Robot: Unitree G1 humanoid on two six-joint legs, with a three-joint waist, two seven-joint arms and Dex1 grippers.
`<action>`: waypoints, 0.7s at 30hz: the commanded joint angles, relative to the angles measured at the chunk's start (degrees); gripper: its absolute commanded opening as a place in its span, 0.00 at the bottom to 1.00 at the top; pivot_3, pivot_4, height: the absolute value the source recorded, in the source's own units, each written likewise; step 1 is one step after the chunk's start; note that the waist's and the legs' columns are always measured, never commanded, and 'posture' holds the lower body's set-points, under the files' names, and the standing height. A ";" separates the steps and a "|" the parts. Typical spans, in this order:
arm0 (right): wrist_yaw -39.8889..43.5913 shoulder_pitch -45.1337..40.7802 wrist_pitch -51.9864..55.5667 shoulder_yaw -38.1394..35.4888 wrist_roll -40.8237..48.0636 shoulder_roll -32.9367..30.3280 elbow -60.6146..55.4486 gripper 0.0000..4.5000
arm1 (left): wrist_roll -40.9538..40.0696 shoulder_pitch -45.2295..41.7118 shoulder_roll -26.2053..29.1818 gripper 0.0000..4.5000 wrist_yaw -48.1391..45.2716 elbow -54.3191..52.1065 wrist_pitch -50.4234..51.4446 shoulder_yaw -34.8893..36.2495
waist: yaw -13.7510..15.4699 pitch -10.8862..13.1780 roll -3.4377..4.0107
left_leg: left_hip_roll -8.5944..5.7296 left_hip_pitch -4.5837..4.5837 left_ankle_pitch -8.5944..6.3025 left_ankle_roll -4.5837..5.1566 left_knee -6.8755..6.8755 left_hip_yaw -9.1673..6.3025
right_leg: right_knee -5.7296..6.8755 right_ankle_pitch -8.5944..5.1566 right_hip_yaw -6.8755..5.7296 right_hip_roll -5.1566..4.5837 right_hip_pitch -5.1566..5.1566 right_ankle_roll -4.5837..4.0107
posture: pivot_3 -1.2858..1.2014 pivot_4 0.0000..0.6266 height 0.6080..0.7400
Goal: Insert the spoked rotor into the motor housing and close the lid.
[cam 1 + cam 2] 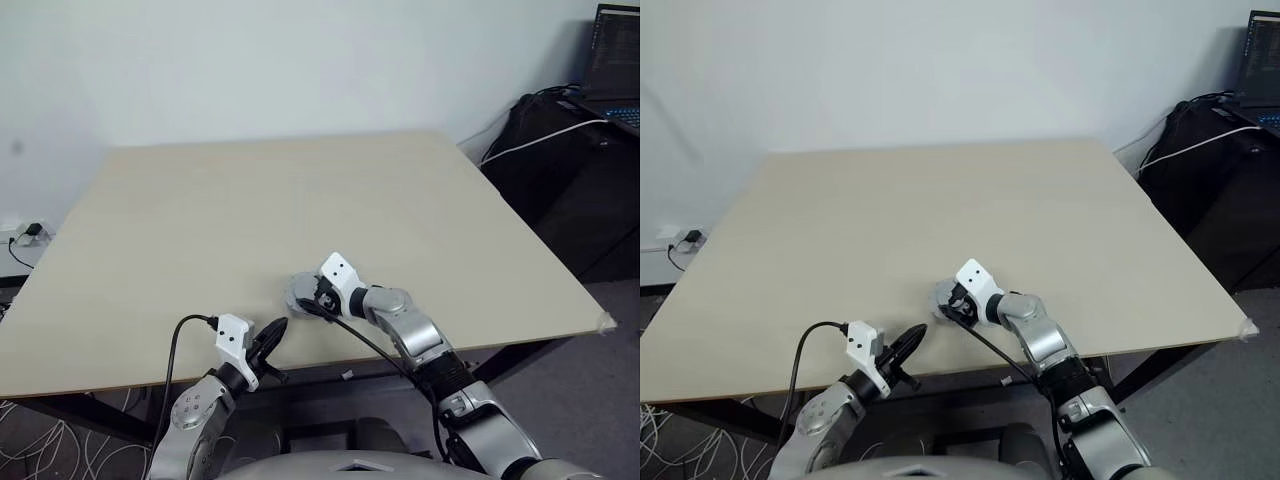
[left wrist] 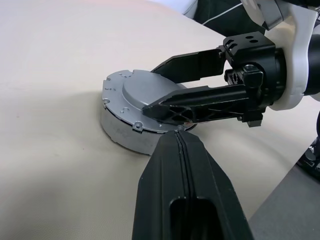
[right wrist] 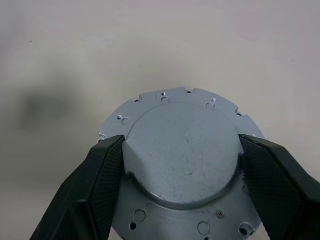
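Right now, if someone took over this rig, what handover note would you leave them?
Left gripper: shut, empty, hovering just beside the assembly near the table's front edge.
Right gripper: fingers spread wide, one on each side of the lid's raised centre; firm grip or mere contact cannot be told.
Lid sits smooth face up on a silver round body, looking closed. Rotor and housing windings are presumably underneath, unconfirmed.
Left: check the lid is fully seated, release, withdraw both arms.

Both eye views look forward and down over the worktop (image 1: 300, 200) from the head; each wrist view sits close, facing the lid (image 3: 182, 150), which all share
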 commanded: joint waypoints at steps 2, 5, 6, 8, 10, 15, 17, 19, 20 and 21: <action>1.69 2.17 1.92 2.21 -1.93 -2.35 2.03 0.73 | -0.26 -0.31 0.25 0.00 -0.11 -2.11 -0.39 0.36 | 0.28 -0.04 0.06 | -0.01 -0.01 -0.01 0.02 -0.02 0.00 | -0.02 -0.03 0.00 -0.01 0.00 0.03 | 0.52 0.00 1.00; 2.02 2.45 1.92 2.64 -2.10 -2.88 1.87 0.73 | -0.29 -0.32 0.26 0.00 -0.07 -2.25 -0.25 0.33 | 0.40 -0.08 0.05 | -0.03 -0.01 -0.03 0.06 -0.06 0.00 | -0.06 -0.07 0.00 -0.03 0.00 0.05 | 0.52 0.00 1.00; 2.04 2.48 1.81 2.80 -2.34 -3.05 1.89 0.73 | -0.31 -0.26 0.26 0.00 -0.05 -2.34 -0.21 0.32 | 0.39 -0.11 0.04 | -0.04 -0.01 -0.04 0.07 -0.07 0.00 | -0.06 -0.09 0.00 -0.04 0.00 0.06 | 0.52 0.00 1.00; 2.20 2.50 1.76 3.00 -2.62 -3.31 1.97 0.73 | -0.36 -0.18 0.23 0.00 -0.01 -2.47 -0.14 0.31 | 0.37 -0.15 0.05 | -0.03 0.00 -0.05 0.07 -0.08 -0.01 | -0.06 -0.11 -0.01 -0.03 0.00 0.05 | 0.52 0.00 1.00; 2.30 2.43 1.81 3.10 -2.67 -3.47 2.08 0.73 | -0.40 -0.14 0.20 0.00 0.04 -2.52 -0.07 0.31 | 0.38 -0.22 0.05 | -0.03 0.00 -0.05 0.06 -0.08 -0.01 | -0.05 -0.11 0.00 -0.03 0.00 0.05 | 0.52 0.00 1.00; 1.69 2.15 2.52 2.63 -2.27 -3.15 1.94 0.73 | -0.53 0.05 0.16 0.00 0.10 -2.76 0.14 0.30 | 0.37 -0.36 0.06 | -0.03 0.01 -0.07 0.04 -0.08 -0.01 | -0.04 -0.11 0.00 -0.05 0.02 0.06 | 0.52 0.00 1.00; 0.65 2.09 2.52 1.89 -1.87 -2.41 2.10 0.73 | -0.62 0.13 0.12 0.00 0.10 -2.83 0.22 0.30 | 0.36 -0.37 0.07 | -0.03 0.01 -0.07 0.04 -0.08 -0.01 | -0.05 -0.12 0.00 -0.05 0.01 0.06 | 0.52 0.00 1.00; -0.55 2.04 2.49 0.99 -1.47 -1.61 2.40 0.73 | -0.65 0.15 0.09 0.00 0.08 -2.83 0.24 0.30 | 0.31 -0.37 0.07 | -0.02 0.01 -0.07 0.04 -0.08 -0.01 | -0.05 -0.12 0.00 -0.04 0.01 0.06 | 0.52 0.00 1.00; -1.26 2.01 2.63 0.37 -1.18 -1.10 2.58 0.73 | -0.66 0.16 0.08 0.00 0.08 -2.83 0.24 0.30 | 0.29 -0.37 0.07 | -0.01 0.01 -0.07 0.04 -0.08 -0.01 | -0.04 -0.12 0.00 -0.04 0.01 0.06 | 0.52 0.00 1.00; -1.88 1.94 3.04 -0.33 -0.84 -0.59 2.71 0.73 | -0.64 0.12 0.05 0.00 0.09 -2.84 0.29 0.31 | 0.27 -0.37 0.07 | -0.01 0.01 -0.07 0.04 -0.08 -0.01 | -0.03 -0.12 0.00 -0.04 0.00 0.06 | 0.52 0.00 1.00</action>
